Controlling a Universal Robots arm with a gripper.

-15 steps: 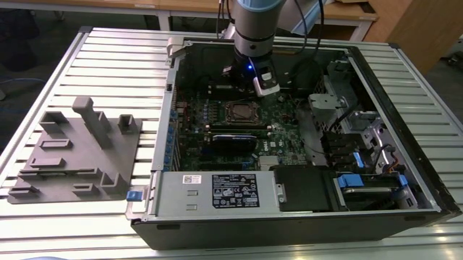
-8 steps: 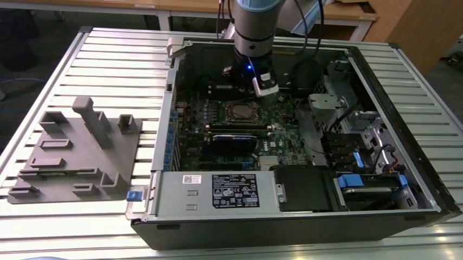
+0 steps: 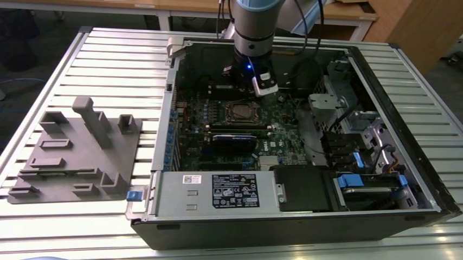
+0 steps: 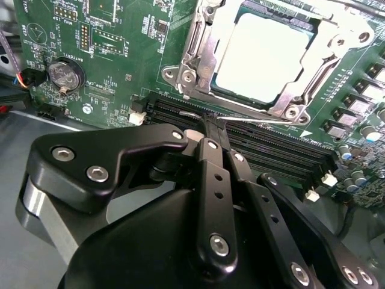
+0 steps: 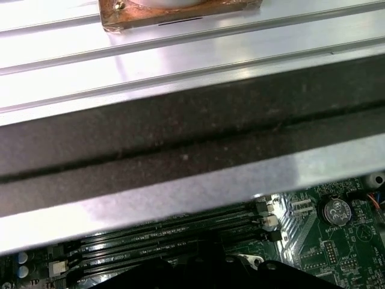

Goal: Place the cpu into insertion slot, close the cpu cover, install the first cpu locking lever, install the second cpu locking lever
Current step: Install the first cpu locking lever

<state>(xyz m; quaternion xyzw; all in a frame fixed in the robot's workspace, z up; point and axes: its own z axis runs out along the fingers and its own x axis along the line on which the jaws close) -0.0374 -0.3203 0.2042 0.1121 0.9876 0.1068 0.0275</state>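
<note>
The open computer case (image 3: 289, 230) lay on the slatted desk (image 3: 116, 65). It held the green circuit board (image 3: 195, 124) and, at its near end, a grey power supply (image 3: 217, 189). On the desk, to the exterior view's left of the case, sat a grey moulded holder (image 3: 79, 151) with several pockets.

The insertion slot (image 3: 239, 111) sat near the middle of the board, and the arm (image 3: 253, 24) hung over the board just beyond it. In the second wrist view the cpu (image 4: 264, 51) lay in the slot, its pale face showing through the window of the cpu cover (image 4: 201, 45), which was folded down flat around it.

The jaws were drawn almost fully together beside the slot, over the black memory slots (image 4: 277, 144). A thin wire cpu locking lever (image 4: 252, 120) ran through their tips and looked pinched there. We could not tell whether either lever was hooked down.

A coin cell (image 4: 60, 73) sat on the board, well apart from the slot.

In the first wrist view a dark band (image 5: 180, 138) of the case wall hid most of the board. A copper-coloured block (image 5: 174, 12) was cut off at the frame edge, and we could not make out what it was.
</note>
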